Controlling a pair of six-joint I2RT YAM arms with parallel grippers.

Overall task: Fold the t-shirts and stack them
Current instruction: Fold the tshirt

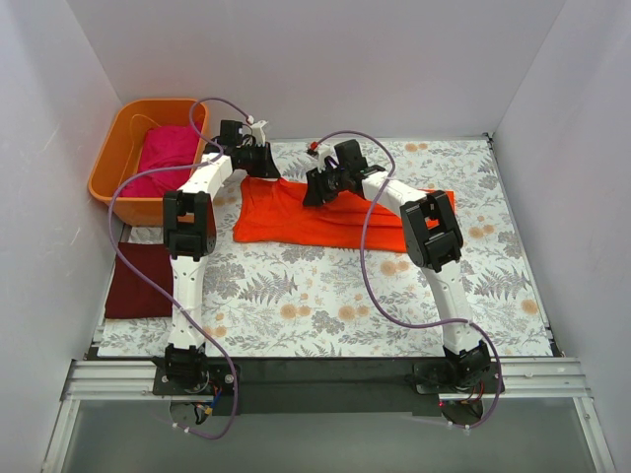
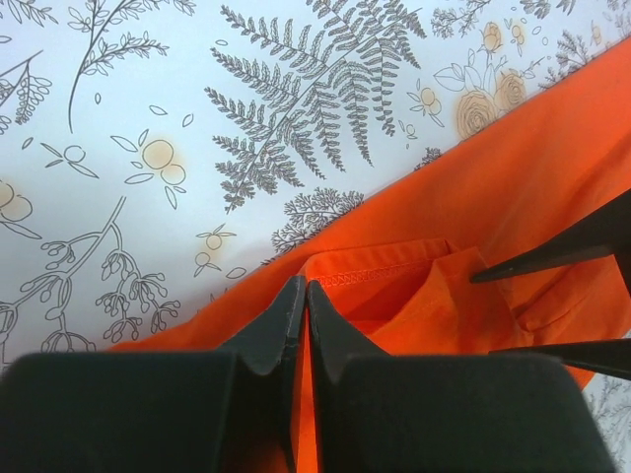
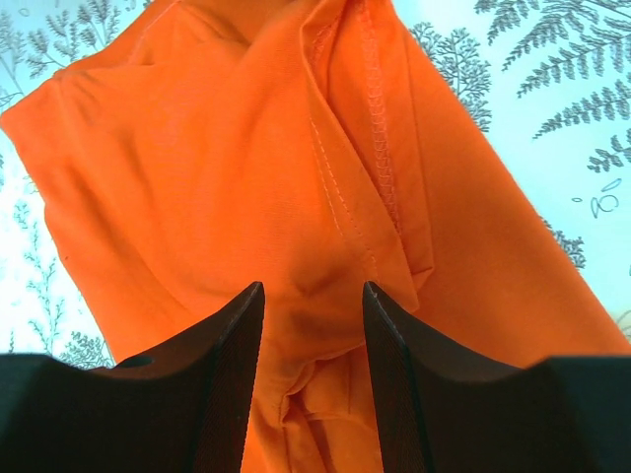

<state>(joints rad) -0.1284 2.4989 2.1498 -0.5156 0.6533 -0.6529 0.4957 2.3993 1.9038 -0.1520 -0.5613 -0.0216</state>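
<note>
The orange-red t-shirt point(image 1: 325, 222) lies spread across the back middle of the table. My left gripper point(image 1: 258, 168) is at its far left corner. In the left wrist view the left gripper point(image 2: 305, 286) is shut, pinching the shirt point(image 2: 513, 197) beside a stitched hem. My right gripper point(image 1: 314, 192) is over the shirt, in from its back edge. Its jaws point(image 3: 313, 288) stand open astride a raised fold of the orange cloth point(image 3: 197, 148). The dark maroon t-shirt point(image 1: 138, 281) lies folded at the table's left edge. The magenta-pink t-shirt point(image 1: 166, 158) is bunched in the tub.
An orange plastic tub point(image 1: 108, 158) stands at the back left corner, close to the left arm. The table carries a fern-and-flower patterned cover point(image 1: 325, 296). White walls enclose the back and both sides.
</note>
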